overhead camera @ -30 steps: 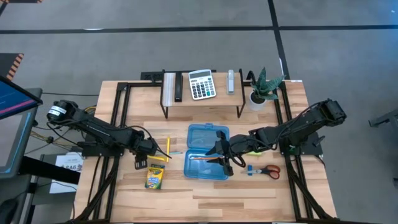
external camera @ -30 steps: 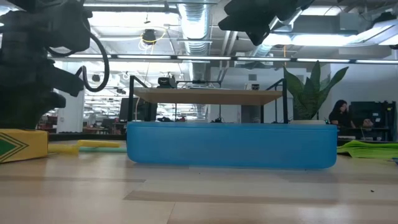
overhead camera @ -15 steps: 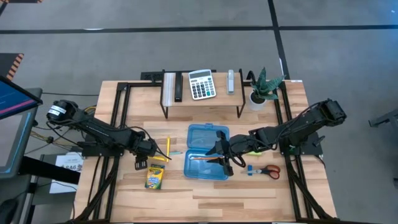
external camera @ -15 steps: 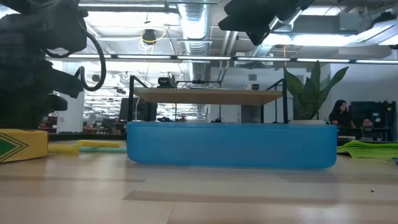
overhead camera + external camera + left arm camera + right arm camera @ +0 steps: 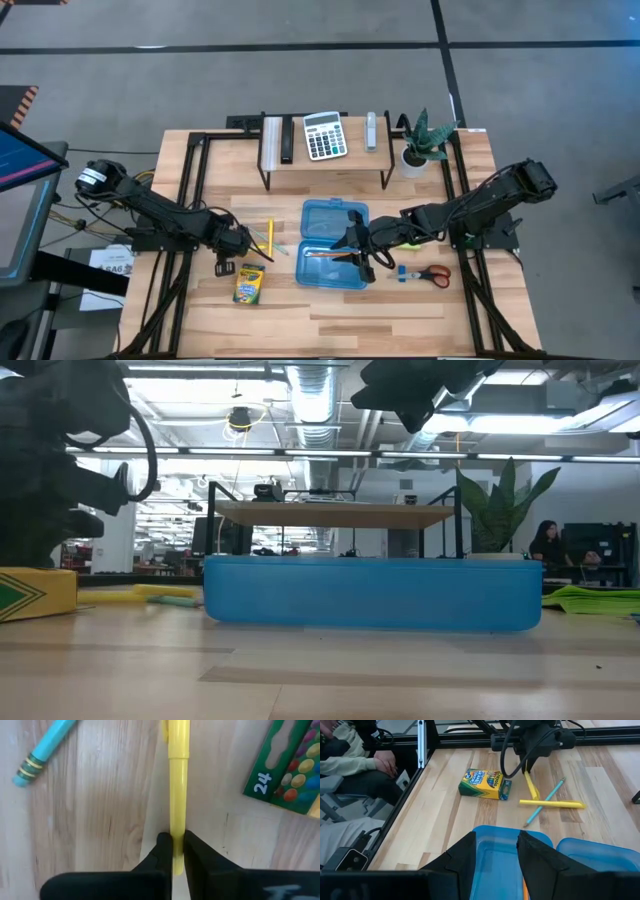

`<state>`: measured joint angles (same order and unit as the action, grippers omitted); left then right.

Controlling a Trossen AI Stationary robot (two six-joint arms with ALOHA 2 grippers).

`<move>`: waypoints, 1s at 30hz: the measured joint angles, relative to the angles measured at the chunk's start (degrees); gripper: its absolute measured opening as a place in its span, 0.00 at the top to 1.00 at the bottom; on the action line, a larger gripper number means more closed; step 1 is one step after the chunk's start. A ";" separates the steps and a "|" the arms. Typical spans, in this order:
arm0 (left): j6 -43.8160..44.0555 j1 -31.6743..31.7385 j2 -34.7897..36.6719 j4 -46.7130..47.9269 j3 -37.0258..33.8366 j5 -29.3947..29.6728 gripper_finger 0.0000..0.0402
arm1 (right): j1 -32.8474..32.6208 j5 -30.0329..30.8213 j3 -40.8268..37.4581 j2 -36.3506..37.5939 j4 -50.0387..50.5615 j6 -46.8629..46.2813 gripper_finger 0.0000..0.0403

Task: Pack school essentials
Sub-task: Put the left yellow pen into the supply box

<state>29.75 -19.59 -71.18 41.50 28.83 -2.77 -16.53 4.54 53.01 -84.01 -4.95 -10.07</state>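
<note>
Left gripper [image 5: 173,851] clamped on long yellow pencil [image 5: 178,780], just left of open blue plastic case [image 5: 334,243] — pencil not yet raised off wood. Right gripper [image 5: 496,851] over case, fingers apart w/ nothing between

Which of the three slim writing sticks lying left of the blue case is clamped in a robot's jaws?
The yellow one beside the crayon box, pinched by the left gripper. The other yellow stick and the light-blue pencil lie free.

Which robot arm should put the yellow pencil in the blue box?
The left. Its gripper is already shut on the yellow pencil, beside the blue box. The right gripper hovers open over the box.
</note>
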 joint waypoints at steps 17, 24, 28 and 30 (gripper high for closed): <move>-0.18 -2.14 -0.13 16.89 14.77 4.13 1.00 | 0.00 0.00 0.00 0.00 0.17 0.00 0.59; -8.21 -1.35 -0.73 6.91 20.49 8.29 1.00 | 0.00 0.00 0.84 0.00 0.96 0.04 0.59; -13.75 0.71 -4.87 0.44 22.34 8.38 1.00 | 0.00 0.03 2.18 1.77 4.94 0.02 0.59; -16.26 1.84 -8.64 -1.18 24.12 7.36 1.00 | -0.13 0.14 2.14 3.51 7.11 0.02 0.59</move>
<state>13.49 -17.76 -79.81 40.33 52.95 4.59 -16.66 4.68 55.16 -80.49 2.16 -10.05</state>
